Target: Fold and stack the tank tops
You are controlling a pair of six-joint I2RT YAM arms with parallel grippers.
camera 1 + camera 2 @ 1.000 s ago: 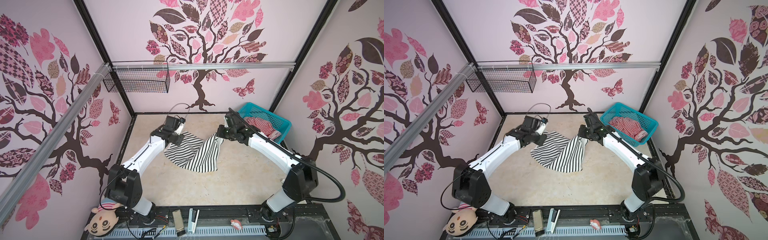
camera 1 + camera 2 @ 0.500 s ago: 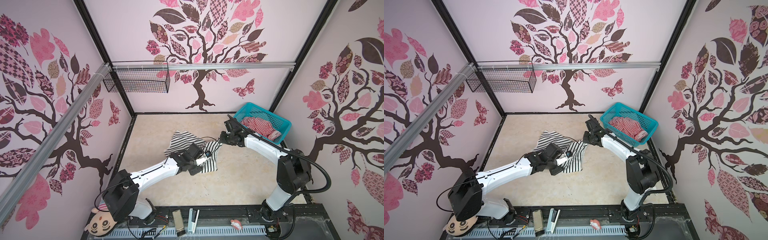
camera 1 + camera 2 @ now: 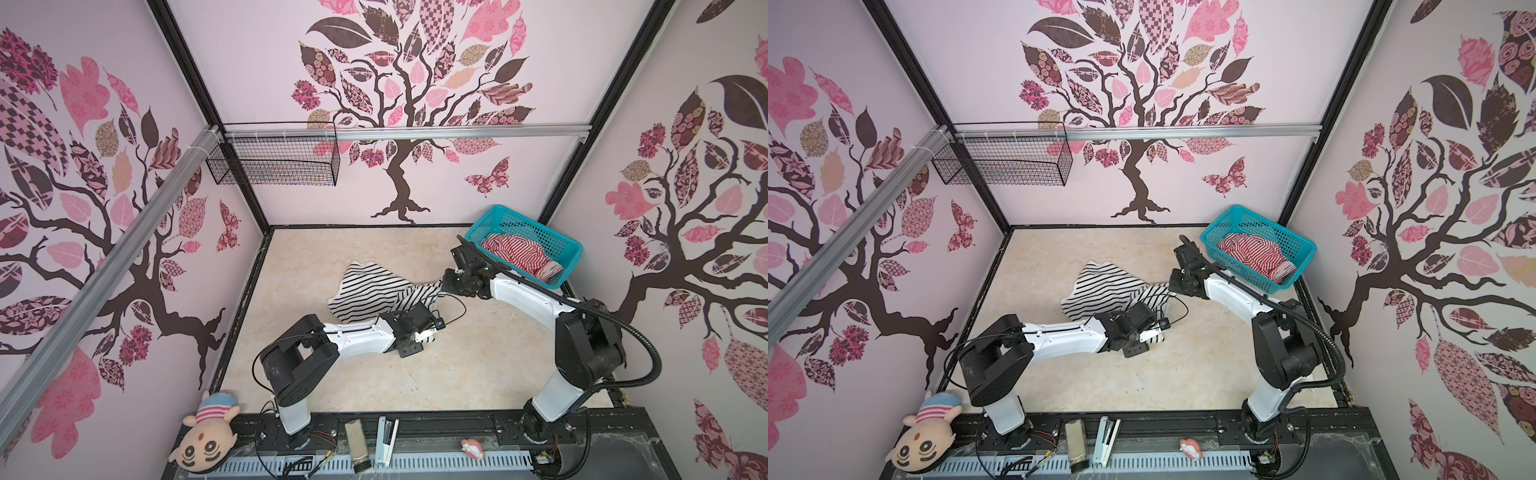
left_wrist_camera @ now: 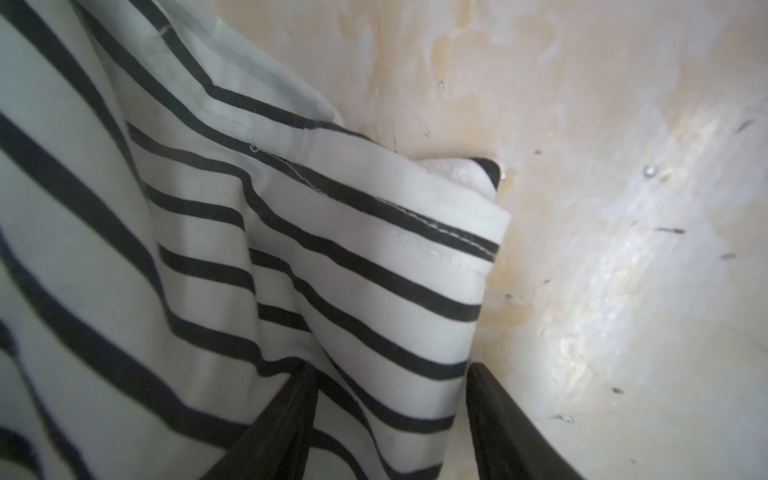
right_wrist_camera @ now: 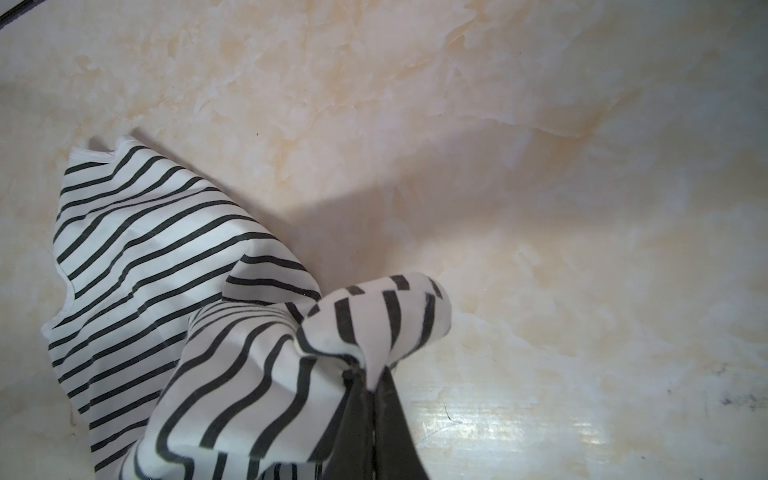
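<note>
Black-striped top (image 3: 365,291), teal basket (image 3: 544,237) near, doll (image 3: 205,436) apart

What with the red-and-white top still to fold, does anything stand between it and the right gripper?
Only the teal basket wall; the red-and-white tank top lies uncovered inside. The right gripper is shut on the black-and-white tank top.

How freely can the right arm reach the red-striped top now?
Probably not yet: the right gripper is shut on the black-and-white top. The red-striped top lies uncovered in the basket beside it, so after releasing, likely yes.
</note>
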